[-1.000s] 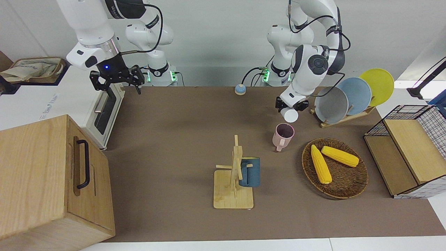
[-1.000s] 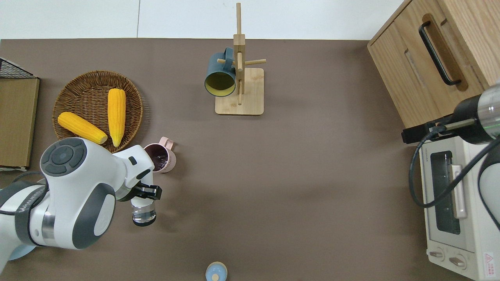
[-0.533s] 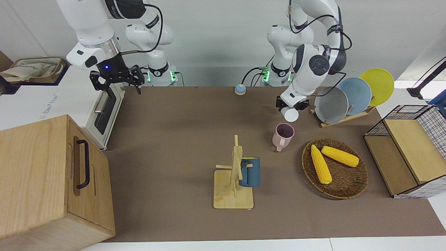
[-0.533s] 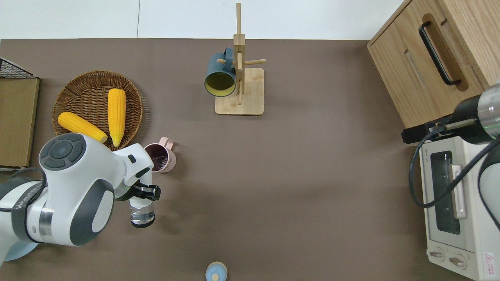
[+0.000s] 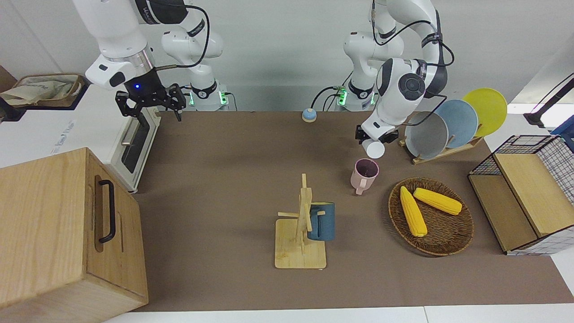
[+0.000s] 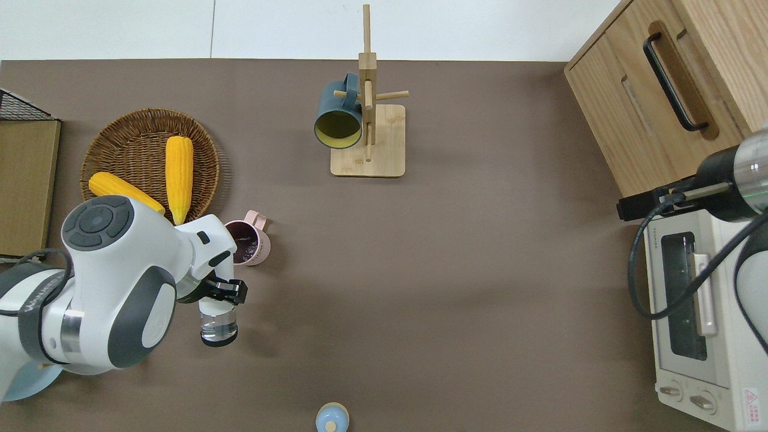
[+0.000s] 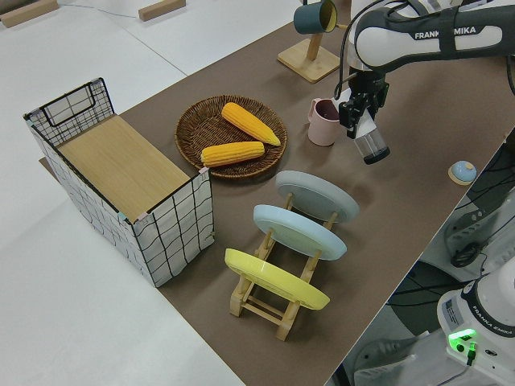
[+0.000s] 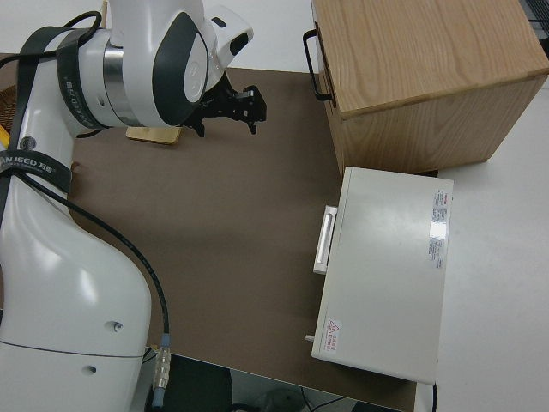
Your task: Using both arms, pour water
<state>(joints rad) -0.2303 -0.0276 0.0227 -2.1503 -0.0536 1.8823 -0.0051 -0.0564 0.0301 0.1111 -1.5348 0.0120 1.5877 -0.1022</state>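
Beside the pink mug (image 6: 248, 242), left gripper (image 6: 221, 292) clasps a clear glass (image 6: 218, 321).

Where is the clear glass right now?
The clear glass is held tilted in the left gripper, over bare mat toward the left arm's end of the table. The pink mug and corn basket are its nearest neighbours.

The left hand (image 6: 221, 292) is holding still with the clear glass (image 6: 218, 321) clamped in its fingers, and the glass stays tilted beside the pink mug (image 6: 247, 242). In the overhead view the glass has stayed in place toward the left arm's end of the tabletop (image 6: 456, 288). The elbow joint now covers more of the nearer corn cob (image 6: 114, 186).
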